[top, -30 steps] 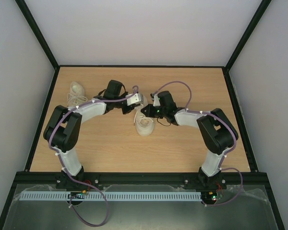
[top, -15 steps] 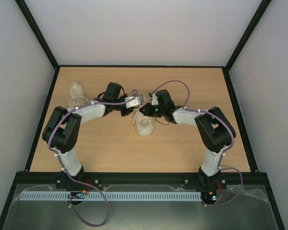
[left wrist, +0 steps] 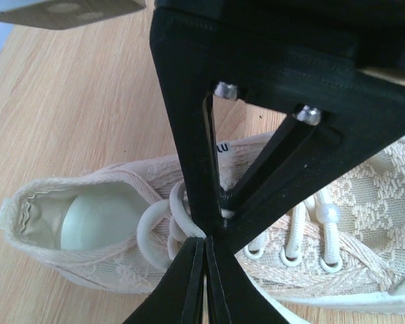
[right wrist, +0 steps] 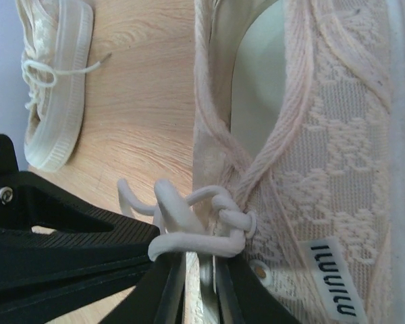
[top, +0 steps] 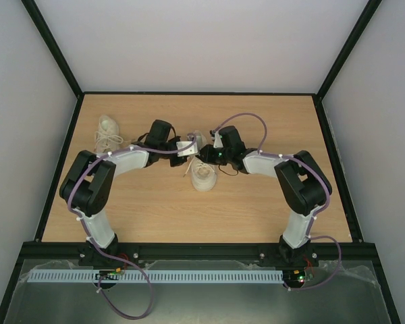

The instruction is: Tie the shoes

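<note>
Wood-grain table (top: pixel 270 202), pale grey walls (top: pixel 202 40), black frame (top: pixel 202 92) round it. You've got one cream sneaker (top: pixel 203 177) mid-table between both grippers and the other sneaker (top: pixel 108 131) far left, well apart. Left gripper (left wrist: pixel 204 239) sits over the laces (left wrist: pixel 297 229), jaws pressed together. Right gripper (right wrist: pixel 199 270) jaws make a narrow slit with the lace knot (right wrist: pixel 196 226) draped on the tips; can't tell if it's gripped. Side tag (right wrist: pixel 332 278) has dark lettering, unreadable.

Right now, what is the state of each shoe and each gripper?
centre shoe: upright, lace looped, no bow yet.
far-left shoe: upright, untouched, lace ends loose.
left gripper: shut on lace.
right gripper: narrow gap around lace; grip unclear.
</note>
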